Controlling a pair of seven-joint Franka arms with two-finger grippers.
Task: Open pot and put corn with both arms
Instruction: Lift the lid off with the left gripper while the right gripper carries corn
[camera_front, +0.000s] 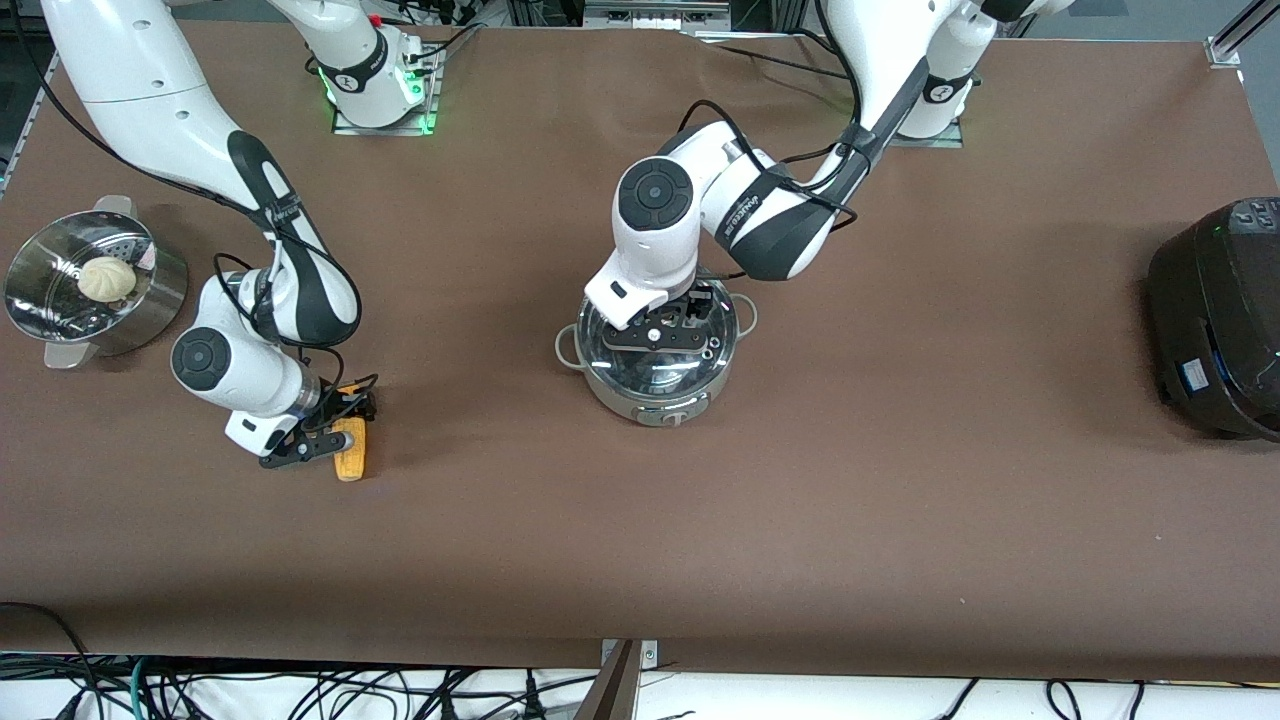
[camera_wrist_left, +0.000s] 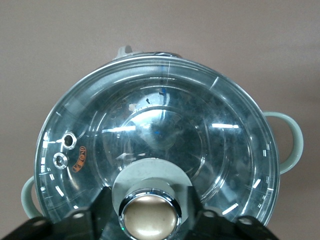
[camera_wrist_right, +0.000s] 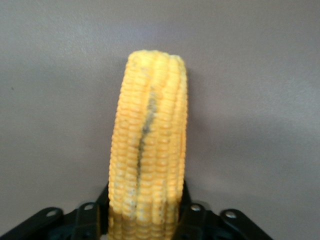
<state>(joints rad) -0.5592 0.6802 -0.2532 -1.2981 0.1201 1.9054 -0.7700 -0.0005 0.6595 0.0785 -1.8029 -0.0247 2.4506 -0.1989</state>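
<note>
The steel pot (camera_front: 655, 398) stands mid-table with its clear glass lid (camera_front: 690, 368) on. My left gripper (camera_front: 668, 325) is down on the lid, its fingers (camera_wrist_left: 201, 201) still closing around the tan knob (camera_wrist_left: 150, 216). The lid (camera_wrist_left: 165, 120) fills the left wrist view and sits level on the pot. The yellow corn (camera_front: 350, 452) lies on the table toward the right arm's end. My right gripper (camera_front: 335, 425) is low over it, with its fingers (camera_wrist_right: 187, 201) still closing around the cob (camera_wrist_right: 150, 135).
A perforated steamer basket (camera_front: 150, 300) with a pale bun (camera_front: 105, 278) stands at the right arm's end of the table. A big black cooker (camera_front: 1220, 310) stands at the left arm's end. Brown table lies between corn and pot.
</note>
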